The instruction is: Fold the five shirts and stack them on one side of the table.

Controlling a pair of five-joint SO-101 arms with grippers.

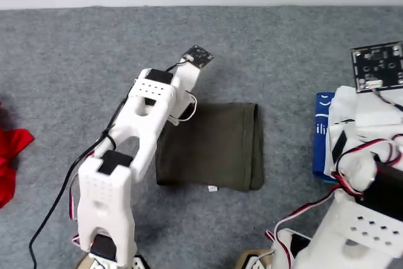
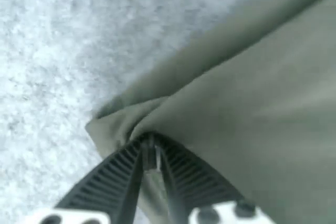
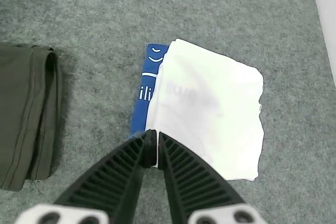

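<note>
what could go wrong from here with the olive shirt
1. The left gripper is shut on a small bunch of cloth at the olive shirt's corner; a pull may slip off it or drag the fold open.
2. The white shirt sits offset on the blue shirt, so adding the olive one could leave an uneven stack.

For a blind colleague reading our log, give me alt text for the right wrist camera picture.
A folded white shirt lies on a folded blue shirt on the grey table, the blue showing along one edge. The right gripper, shut, points at that edge; a folded olive shirt lies apart beside the stack.
</note>
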